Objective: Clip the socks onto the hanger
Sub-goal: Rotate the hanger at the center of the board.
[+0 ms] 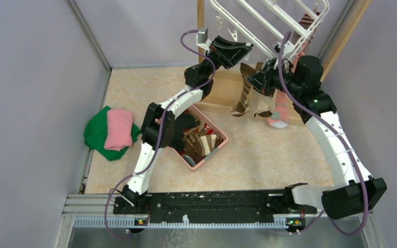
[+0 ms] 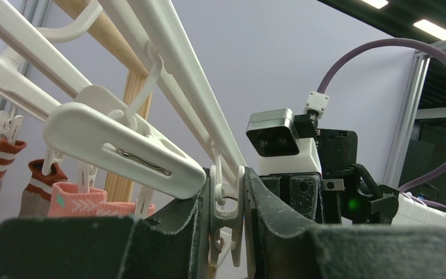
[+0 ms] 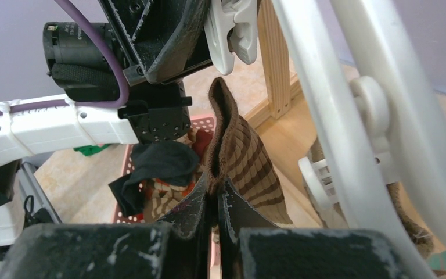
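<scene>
1. The step in hand is getting a sock into a clip. The right gripper (image 3: 215,203) is pressed together on the striped sock (image 3: 241,154) and holds its cuff upright, just below the left arm's fingers.
2. The left gripper (image 2: 225,186) is partly closed and pinches one white clip (image 3: 232,26) that dangles from the hanger (image 2: 177,58). It seems to be squeezing the clip open, though I cannot tell how wide the clip's mouth stands.
3. The cuff is close under the clip but not inside it, so the sock is not yet hung.
4. Next, I judge, the right arm must lift the cuff straight up into the clip's mouth. The left gripper must then let go so the clip bites, and the right should only let go after that.
5. The likely slip is that the soft cuff folds over and misses the mouth.
6. Other socks hang from the hanger, a pink sock (image 1: 279,116) among them.
7. The pink basket (image 1: 212,154) sits on the desk (image 1: 269,155) below the left arm. It holds more socks (a black sock (image 3: 162,165) on top, brown and cream ones under it), so a good part of the task is left.
</scene>
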### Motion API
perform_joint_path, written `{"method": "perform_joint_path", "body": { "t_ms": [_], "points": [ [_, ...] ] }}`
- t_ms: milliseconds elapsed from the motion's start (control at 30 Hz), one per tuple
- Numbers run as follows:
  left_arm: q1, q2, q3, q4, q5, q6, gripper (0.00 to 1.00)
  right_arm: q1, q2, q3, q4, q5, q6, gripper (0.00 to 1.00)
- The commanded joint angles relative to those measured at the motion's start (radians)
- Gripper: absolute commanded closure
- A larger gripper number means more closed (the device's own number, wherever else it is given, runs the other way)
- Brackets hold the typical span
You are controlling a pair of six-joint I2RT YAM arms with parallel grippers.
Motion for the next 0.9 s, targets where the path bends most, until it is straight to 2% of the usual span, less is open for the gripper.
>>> {"method": "perform_joint_path", "body": {
  "t_ms": [0, 433, 667, 867],
  "points": [
    [0.003, -0.021, 0.037, 0.117, 0.002, -0.028, 0.94, 0.003, 0.019, 0.04, 0.075, -0.028, 0.074, 1.0],
    [0.001, -0.025, 0.038, 0.102, -0.019, -0.053, 0.94, 0.001, 0.031, 0.046, 0.13, 0.04, 0.218, 1.0],
    [0.001, -0.021, 0.041, 0.108, -0.021, -0.061, 0.94, -0.005, 0.03, 0.05, 0.128, 0.115, 0.243, 1.0],
    [0.001, -0.013, 0.052, 0.107, -0.025, -0.066, 0.94, -0.009, 0.031, 0.055, 0.128, 0.12, 0.234, 1.0]
  ]
}}
